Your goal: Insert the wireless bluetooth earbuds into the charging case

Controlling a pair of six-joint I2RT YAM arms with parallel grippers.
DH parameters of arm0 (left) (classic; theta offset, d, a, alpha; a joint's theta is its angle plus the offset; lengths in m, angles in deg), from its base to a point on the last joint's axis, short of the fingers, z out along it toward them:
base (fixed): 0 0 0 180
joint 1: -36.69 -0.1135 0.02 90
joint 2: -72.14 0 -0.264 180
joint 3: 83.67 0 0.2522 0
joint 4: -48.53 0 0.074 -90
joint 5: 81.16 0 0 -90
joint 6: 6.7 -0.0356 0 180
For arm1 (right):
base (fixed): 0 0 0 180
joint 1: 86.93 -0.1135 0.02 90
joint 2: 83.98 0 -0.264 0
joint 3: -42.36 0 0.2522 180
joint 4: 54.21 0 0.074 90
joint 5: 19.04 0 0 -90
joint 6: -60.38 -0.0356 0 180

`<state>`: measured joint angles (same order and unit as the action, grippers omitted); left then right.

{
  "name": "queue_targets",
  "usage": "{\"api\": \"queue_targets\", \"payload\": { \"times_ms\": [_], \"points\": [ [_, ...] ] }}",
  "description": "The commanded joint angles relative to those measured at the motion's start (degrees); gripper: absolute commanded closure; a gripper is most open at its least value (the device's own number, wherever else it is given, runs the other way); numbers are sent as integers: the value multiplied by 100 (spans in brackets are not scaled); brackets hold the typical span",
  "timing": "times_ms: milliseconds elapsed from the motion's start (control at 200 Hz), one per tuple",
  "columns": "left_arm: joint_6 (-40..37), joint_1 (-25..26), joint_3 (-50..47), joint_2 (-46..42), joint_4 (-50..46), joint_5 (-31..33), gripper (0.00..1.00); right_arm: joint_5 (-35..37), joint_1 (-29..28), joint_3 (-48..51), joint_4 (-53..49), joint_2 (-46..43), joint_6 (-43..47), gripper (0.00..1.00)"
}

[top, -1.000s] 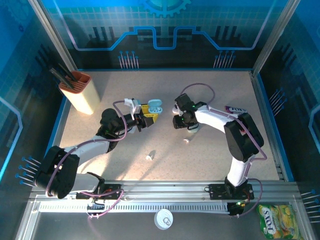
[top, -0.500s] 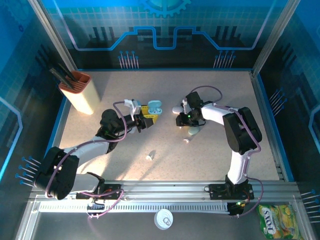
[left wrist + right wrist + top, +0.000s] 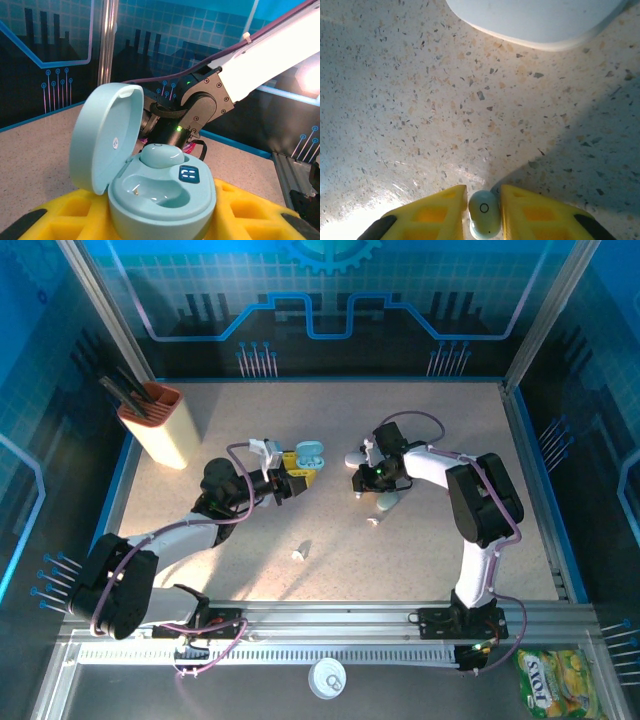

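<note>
On the tabletop (image 3: 445,100), right pincer (image 3: 484,192) straddles a tiny earbud (image 3: 484,214), not yet closed on it, likely light and slippery; left pincer (image 3: 160,212) clamps the open case (image 3: 160,185).

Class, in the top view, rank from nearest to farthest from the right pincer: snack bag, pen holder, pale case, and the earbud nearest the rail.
1. Pale case: right beside the right pincer.
2. Earbud: down-left of it, centre of the view.
3. Pen holder: far left.
4. Snack bag: bottom right corner of the view.
</note>
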<state>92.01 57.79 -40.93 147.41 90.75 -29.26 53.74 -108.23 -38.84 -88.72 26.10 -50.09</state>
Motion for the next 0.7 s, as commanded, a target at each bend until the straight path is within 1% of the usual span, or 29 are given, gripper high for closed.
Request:
{"api": "queue_targets", "payload": {
  "times_ms": [0, 250, 400, 525, 695],
  "points": [
    [-58, -27, -23, -29, 176, 49, 61, -200, 12, -7, -74, -11, 100, 77],
    [-79, -27, -32, -46, 143, 58, 61, -209, 17, 27, -102, 106, 147, 76],
    [-70, -27, -32, -43, 154, 59, 61, -176, 12, 1, -209, 154, 322, 74],
    [-72, -27, -31, -38, 141, 67, 61, -160, 12, 1, -272, 145, 450, 73],
    [-59, -27, -31, -29, 149, 67, 61, -129, 6, 3, -350, 95, 518, 78]
  ]
}}
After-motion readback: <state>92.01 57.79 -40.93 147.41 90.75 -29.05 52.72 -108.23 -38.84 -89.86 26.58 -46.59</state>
